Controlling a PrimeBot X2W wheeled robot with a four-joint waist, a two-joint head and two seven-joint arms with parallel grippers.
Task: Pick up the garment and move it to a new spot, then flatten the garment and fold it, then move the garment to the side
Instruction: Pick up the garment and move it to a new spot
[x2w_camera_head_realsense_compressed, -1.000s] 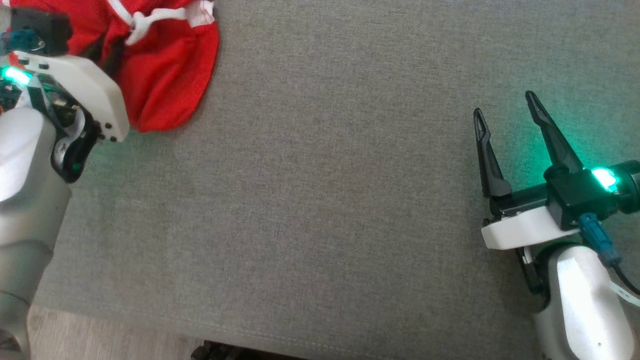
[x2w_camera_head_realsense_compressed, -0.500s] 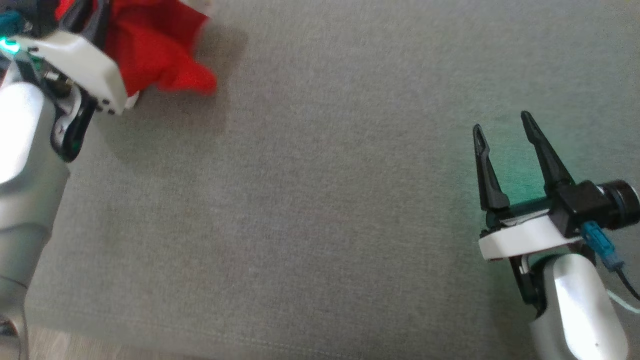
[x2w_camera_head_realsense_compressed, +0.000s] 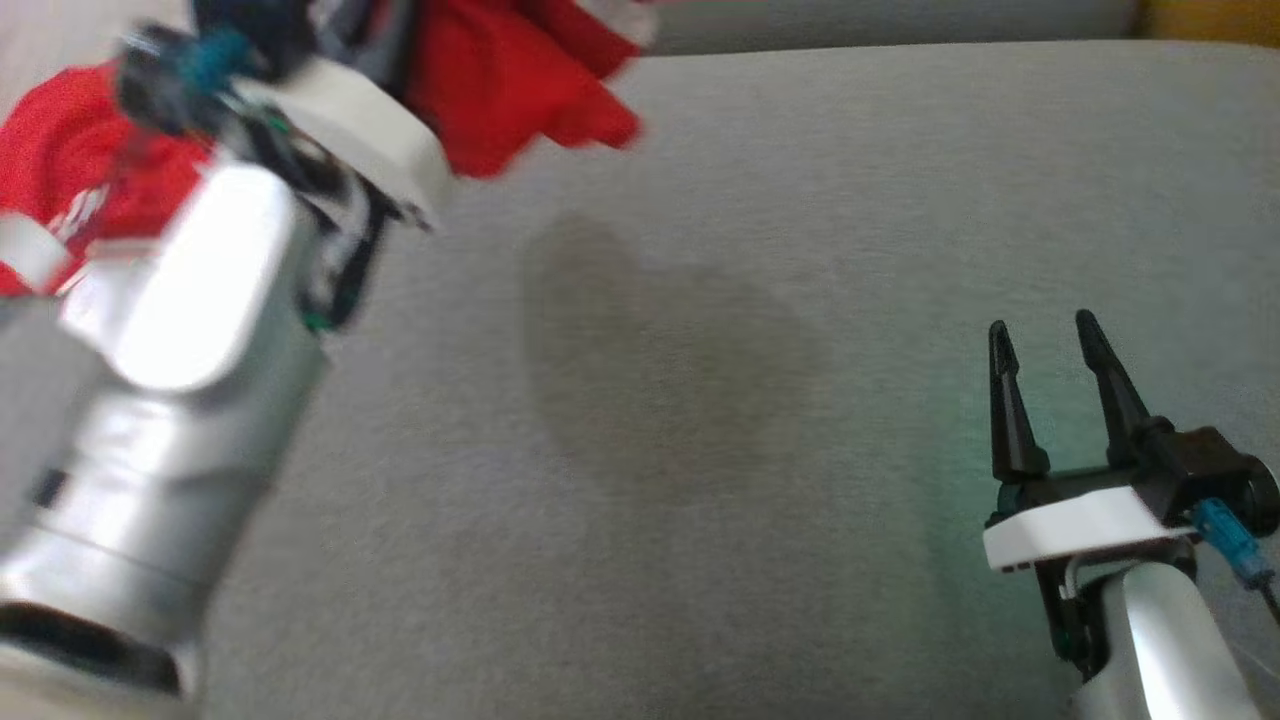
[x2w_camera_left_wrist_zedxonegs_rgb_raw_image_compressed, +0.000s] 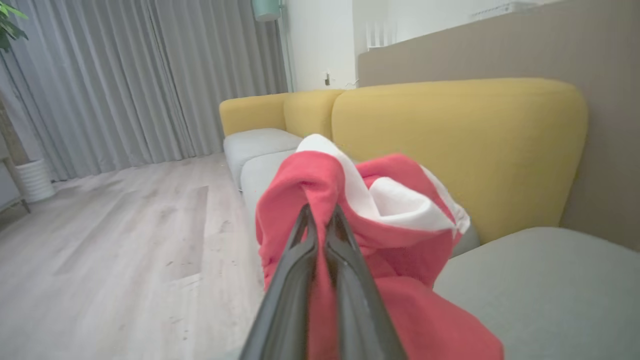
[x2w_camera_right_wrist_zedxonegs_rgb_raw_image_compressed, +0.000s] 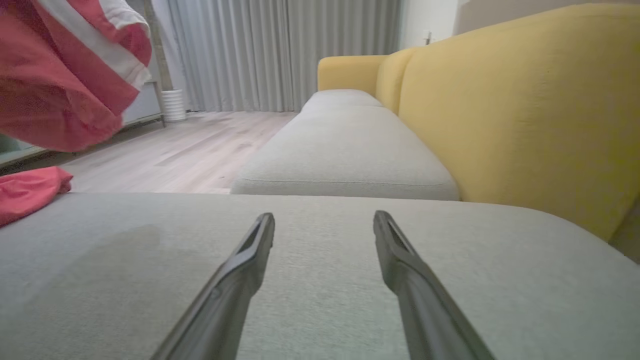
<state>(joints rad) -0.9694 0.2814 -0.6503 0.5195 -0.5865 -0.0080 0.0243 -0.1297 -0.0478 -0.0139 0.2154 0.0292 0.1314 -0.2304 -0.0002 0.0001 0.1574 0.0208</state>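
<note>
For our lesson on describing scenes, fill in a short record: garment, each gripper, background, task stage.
garment: red with white trim, bunched, held above the grey seat cushion
left gripper: shut on the garment
right gripper: open, empty, low over the cushion
background: yellow backrest
stage: picked up, not yet flattened

The head camera looks steeply down on the grey cushion (x2w_camera_head_realsense_compressed: 700, 400). Both wrist cameras face along the yellow backrest (x2w_camera_right_wrist_zedxonegs_rgb_raw_image_compressed: 500, 100) toward the curtains (x2w_camera_right_wrist_zedxonegs_rgb_raw_image_compressed: 280, 50), the right one low over that cushion.
</note>
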